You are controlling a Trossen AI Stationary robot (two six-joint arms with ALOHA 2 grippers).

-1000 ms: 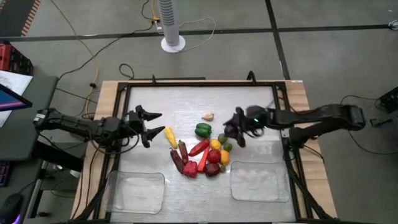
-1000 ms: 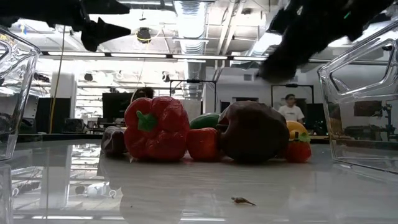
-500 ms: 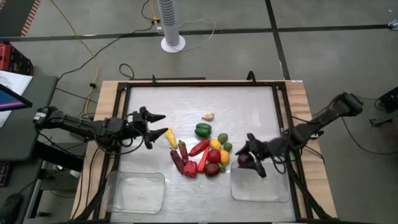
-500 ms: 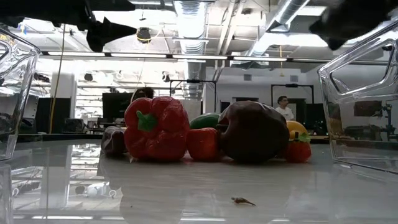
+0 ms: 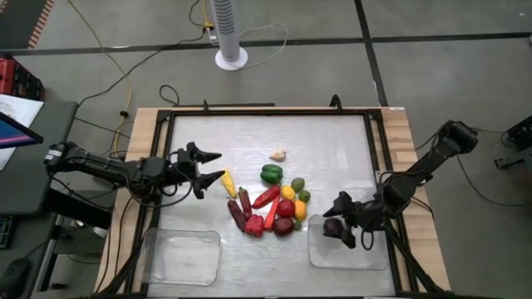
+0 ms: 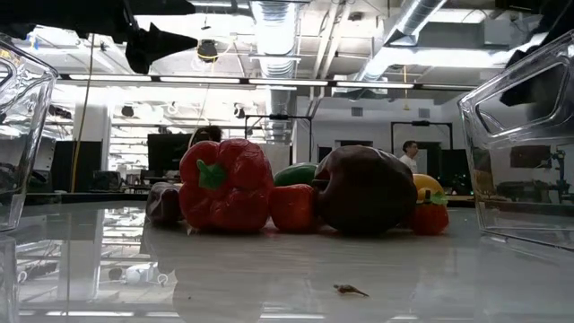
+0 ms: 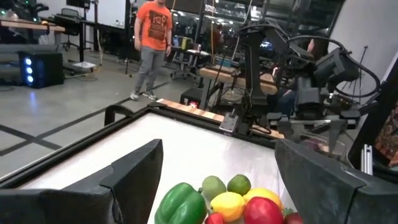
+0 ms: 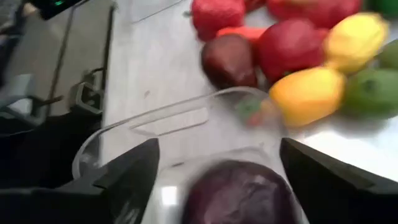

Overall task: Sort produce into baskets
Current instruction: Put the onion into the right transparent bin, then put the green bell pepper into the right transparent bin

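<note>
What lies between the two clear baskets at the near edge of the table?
Nothing. In the high view, the stretch of table between the left basket and the right basket is bare; the produce pile sits farther back, beyond that stretch.

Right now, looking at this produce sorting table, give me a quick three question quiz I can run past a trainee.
1. True or false: the left basket holds no produce.
2. Which gripper is over the right basket? A) left gripper B) right gripper C) neither
3. Fill in: the piece between the right gripper's open fingers is dark ____.

Key
1. True.
2. B. The left gripper hangs open beside the yellow pepper.
3. Purple: the dark purple piece sits at the right basket's edge, fingers apart.
</note>
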